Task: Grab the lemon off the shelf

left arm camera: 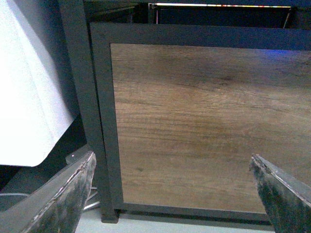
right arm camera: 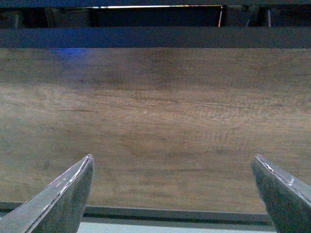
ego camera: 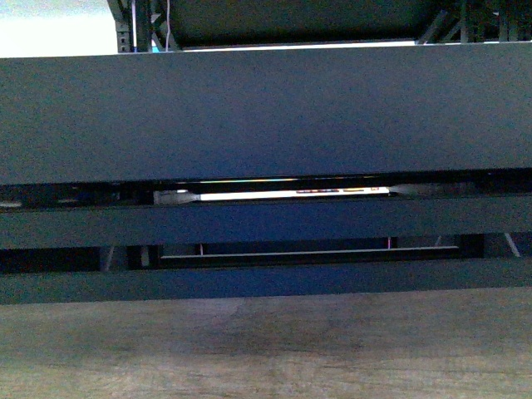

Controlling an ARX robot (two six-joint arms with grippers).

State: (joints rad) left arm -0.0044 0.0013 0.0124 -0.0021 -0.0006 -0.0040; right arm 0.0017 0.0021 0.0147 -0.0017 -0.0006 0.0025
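The lemon shows in no view, so which arm is nearer to it, and how it lies, cannot be told; the shelf (ego camera: 266, 112) fills the front view, its black tray rims stacked close before the camera, with only thin lit gaps between them and the wood-grain panel (ego camera: 266, 349) below; neither arm shows there; the left gripper (left arm camera: 171, 155) is spread wide and holds nothing, facing the panel near the shelf's left frame post (left arm camera: 85, 97), with a white surface (left arm camera: 29, 87) further left; the right gripper (right arm camera: 172, 156) is likewise spread and holding nothing, squarely facing the panel (right arm camera: 155, 121); both sit low, level with the panel, so the lemon, judged to rest on a tray deck, most likely lies above and beyond both; the coming move would be a lift over a rim
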